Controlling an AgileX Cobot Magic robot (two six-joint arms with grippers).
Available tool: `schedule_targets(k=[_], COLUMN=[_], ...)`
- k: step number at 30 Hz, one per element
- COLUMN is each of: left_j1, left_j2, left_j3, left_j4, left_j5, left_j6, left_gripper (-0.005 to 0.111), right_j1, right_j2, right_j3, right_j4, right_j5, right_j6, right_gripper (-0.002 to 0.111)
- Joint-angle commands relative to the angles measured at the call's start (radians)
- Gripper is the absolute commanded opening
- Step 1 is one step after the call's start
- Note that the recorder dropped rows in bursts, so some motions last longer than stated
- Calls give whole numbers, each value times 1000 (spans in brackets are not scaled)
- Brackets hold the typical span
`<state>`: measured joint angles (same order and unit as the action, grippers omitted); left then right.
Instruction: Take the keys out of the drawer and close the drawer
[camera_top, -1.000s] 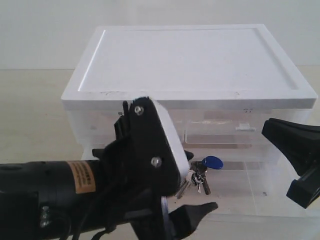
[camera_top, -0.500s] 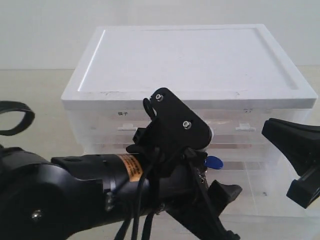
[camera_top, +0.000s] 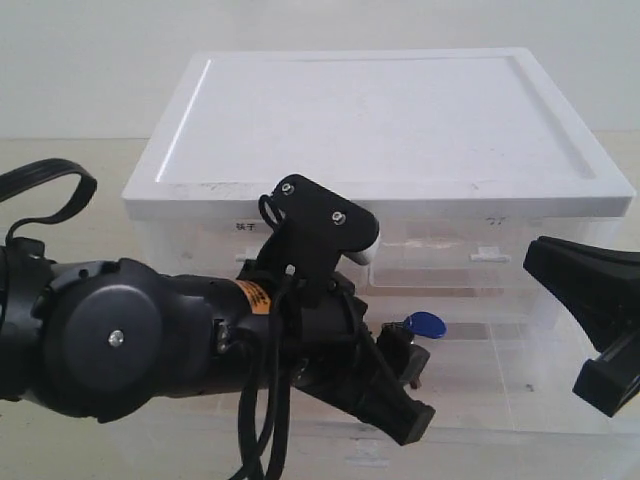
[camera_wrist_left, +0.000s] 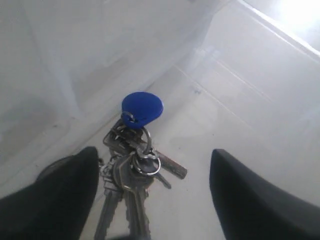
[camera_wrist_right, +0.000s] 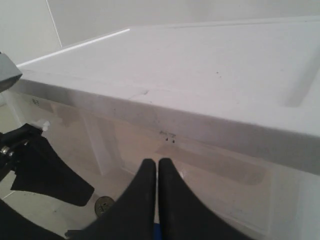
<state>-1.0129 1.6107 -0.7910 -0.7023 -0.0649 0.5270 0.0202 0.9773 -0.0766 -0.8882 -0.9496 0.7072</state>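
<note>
Left gripper (camera_wrist_left: 152, 165): jaws spread wide, gripping nothing; lowered into the open drawer (camera_top: 490, 385)
Keys (camera_wrist_left: 132, 167): lying flat on the drawer floor, in the gap between the left gripper's fingers (camera_wrist_left: 55, 195); closer to one finger than to the other; I see no contact with either
Long axis: the bunch runs along the gripper's line of reach; blue fob (camera_wrist_left: 142, 107) at the far end, ahead of the fingertips; key blades pointing back toward the wrist; so the jaws would close across the narrow width of the bunch
Right gripper (camera_wrist_right: 158, 172): fingers pressed together on nothing; held off at the cabinet (camera_top: 380, 110) front, well apart from the keys
Nearer arm: the left, plainly
Step, as I judge it: lined up to pinch; a small shift toward the nearer finger's side would centre the ring before closing
Drawer: not yet closed
</note>
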Motion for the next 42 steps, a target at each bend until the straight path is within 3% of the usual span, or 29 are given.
schedule_targets(k=[1,6,14,20,27,31,34,42], left_j1=[5,3,3,5,-34,-68,-69,-67], left_j2=[31,91,106,106,36,-19,-35,-66], left_j3=[-14,-31,-31,-31,-28,-28,-28,-100], left_j4=[37,77,81,22,19,61,66,156], left_j5=[4,-7,-147,-164,-30,29,43,178], left_j6=[14,14,42,41,47,177,267,297], left_gripper=[61,61,61,59,56,56,56,56], right_j1=[0,0,0,0,0,0,0,0], right_j2=[3,3,3,3,3,3,3,3], right_j3=[-6,-6,-6,-6,-6,-6,-6,-6], right_j4=[0,0,0,0,0,0,0,0], right_j5=[-4,-4,-4,-4,-4,-4,-4,-4], right_j6=[-4,-2,-2,-2,-2,-2,-2,-2], right_gripper=[0,0,0,0,0,0,0,0])
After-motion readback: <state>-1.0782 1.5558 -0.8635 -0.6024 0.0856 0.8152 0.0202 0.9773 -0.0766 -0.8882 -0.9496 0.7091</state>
